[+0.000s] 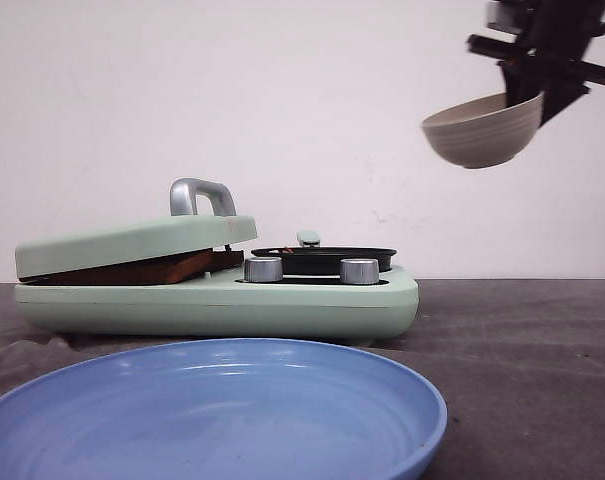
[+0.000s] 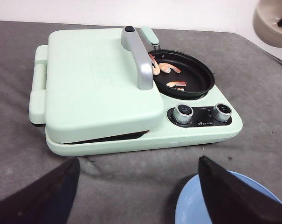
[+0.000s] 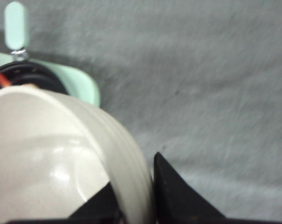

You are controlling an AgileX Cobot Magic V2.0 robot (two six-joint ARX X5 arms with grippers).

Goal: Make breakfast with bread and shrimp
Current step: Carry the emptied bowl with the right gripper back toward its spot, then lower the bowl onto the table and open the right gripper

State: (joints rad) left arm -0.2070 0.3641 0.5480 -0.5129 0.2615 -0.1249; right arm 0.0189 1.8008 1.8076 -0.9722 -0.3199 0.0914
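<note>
The bread (image 1: 132, 270) shows only as a brown crust edge under the lowered lid of the pale green breakfast maker (image 1: 222, 305) (image 2: 99, 84). Pink-orange shrimp (image 2: 168, 69) lie in the black pan (image 2: 192, 77) (image 1: 322, 258) on its right side. My right gripper (image 1: 542, 85) (image 3: 134, 177) is high in the air to the right of the pan, shut on the rim of a beige ribbed bowl (image 1: 482, 128) (image 3: 52, 154), which looks empty. My left gripper (image 2: 138, 161) hangs open over the table in front of the maker, holding nothing.
A large blue plate (image 1: 212, 420) (image 2: 196, 205) lies at the near edge, in front of the maker. Two silver knobs (image 2: 182, 113) sit below the pan. The lid's silver handle (image 1: 200, 195) sticks up. Grey cloth covers the table.
</note>
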